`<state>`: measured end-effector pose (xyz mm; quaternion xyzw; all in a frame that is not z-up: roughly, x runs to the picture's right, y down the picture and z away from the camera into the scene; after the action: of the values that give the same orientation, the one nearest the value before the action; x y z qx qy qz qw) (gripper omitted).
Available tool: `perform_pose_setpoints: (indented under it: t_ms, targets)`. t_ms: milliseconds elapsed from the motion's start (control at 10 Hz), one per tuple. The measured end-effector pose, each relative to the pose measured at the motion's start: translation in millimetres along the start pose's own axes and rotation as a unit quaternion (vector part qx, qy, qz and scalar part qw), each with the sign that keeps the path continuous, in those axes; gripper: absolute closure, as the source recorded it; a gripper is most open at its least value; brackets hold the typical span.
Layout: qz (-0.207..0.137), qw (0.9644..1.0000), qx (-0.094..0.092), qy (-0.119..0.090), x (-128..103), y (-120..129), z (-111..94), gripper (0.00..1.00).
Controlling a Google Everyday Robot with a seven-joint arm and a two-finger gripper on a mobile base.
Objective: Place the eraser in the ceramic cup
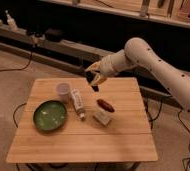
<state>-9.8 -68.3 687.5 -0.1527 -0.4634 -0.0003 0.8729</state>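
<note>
My gripper (94, 80) hangs above the back middle of the wooden table (118, 140), at the end of the white arm that reaches in from the right. It is shut on the eraser (94, 86), a small black block held clear of the tabletop. The ceramic cup (63, 91), small, whitish-grey and without a handle, stands upright on the table's back left part. It is to the left of the gripper and lower.
A green bowl (50, 115) sits at the front left. A white tube-like bottle (78, 103) lies between the cup and the centre. A reddish-brown oblong piece (106, 105) and a pale beige block (103, 118) lie below the gripper. A cluttered shelf runs behind the table.
</note>
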Motion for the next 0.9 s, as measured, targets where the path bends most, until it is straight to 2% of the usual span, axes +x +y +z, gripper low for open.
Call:
perform_pose_setpoints:
  t_ms: [100,200,300,700,800,900]
  targets:
    - [-0.013,0.9992,-0.006,-0.037,-9,-5,4,0.91]
    - [-0.024,0.9975,-0.016,-0.065,-15,-8,12,0.91]
    - [-0.031,0.9963,-0.020,-0.078,-19,-9,16,0.91]
    - [-0.030,0.9961,-0.020,-0.081,-20,-9,16,0.91]
    - [-0.027,0.9957,-0.018,-0.087,-20,-10,17,0.91]
    - [-0.026,0.9944,-0.016,-0.101,-18,-14,27,0.91]
